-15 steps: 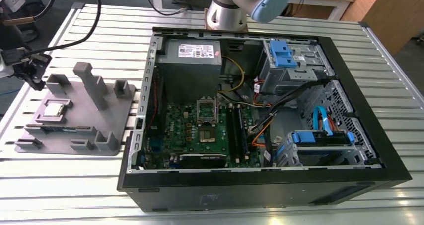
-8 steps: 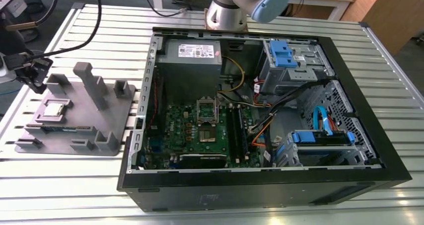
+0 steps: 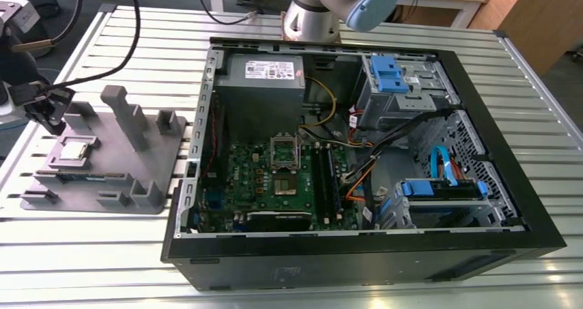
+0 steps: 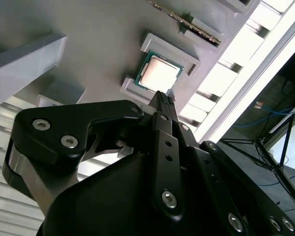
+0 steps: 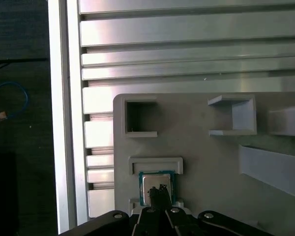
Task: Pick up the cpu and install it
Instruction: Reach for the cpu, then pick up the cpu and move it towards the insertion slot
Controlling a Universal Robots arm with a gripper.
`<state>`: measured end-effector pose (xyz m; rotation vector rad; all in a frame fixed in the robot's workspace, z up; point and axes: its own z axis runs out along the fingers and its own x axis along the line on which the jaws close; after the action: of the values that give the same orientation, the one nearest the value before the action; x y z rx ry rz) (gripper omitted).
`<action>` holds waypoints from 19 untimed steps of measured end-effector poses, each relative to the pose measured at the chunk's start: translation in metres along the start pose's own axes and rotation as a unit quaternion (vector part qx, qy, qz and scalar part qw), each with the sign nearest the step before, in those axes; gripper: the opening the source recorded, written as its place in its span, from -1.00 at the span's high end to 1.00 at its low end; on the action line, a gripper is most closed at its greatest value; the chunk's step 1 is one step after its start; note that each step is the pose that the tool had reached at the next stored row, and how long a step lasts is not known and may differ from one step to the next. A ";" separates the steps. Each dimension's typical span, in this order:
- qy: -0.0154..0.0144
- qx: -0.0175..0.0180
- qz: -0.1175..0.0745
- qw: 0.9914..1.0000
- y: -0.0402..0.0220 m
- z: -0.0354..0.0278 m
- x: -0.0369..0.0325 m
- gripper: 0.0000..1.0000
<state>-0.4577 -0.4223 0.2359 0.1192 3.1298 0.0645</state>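
Note:
The cpu is a small square chip with a shiny metal top and a green edge. It lies flat in a recess of the grey moulded tray at the exterior view's left. My gripper hangs just above the tray's far left corner, a little beyond the chip. In both wrist views its fingertips are pressed together with nothing between them. In the second wrist view the gripper points at the cpu from above. In the first wrist view the gripper overlaps the cpu, and the chip rests untouched.
An open computer case fills the exterior view's middle and right. Its green motherboard carries a silver socket frame with a dark centre. Cables and blue drive brackets crowd the right side. Upright posts rise from the tray beside the chip.

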 end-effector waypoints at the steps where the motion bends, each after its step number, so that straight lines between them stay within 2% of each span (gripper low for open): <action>1: 0.000 0.000 0.000 1.000 -0.0005 0.0011 0.0000 0.79; 8: 0.000 0.000 0.000 1.000 -0.0035 0.0082 -0.0001 0.79; 19: 0.000 0.000 0.000 1.000 -0.0036 0.0105 -0.0002 0.79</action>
<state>-0.4577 -0.4255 0.2253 0.1191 3.1300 0.0643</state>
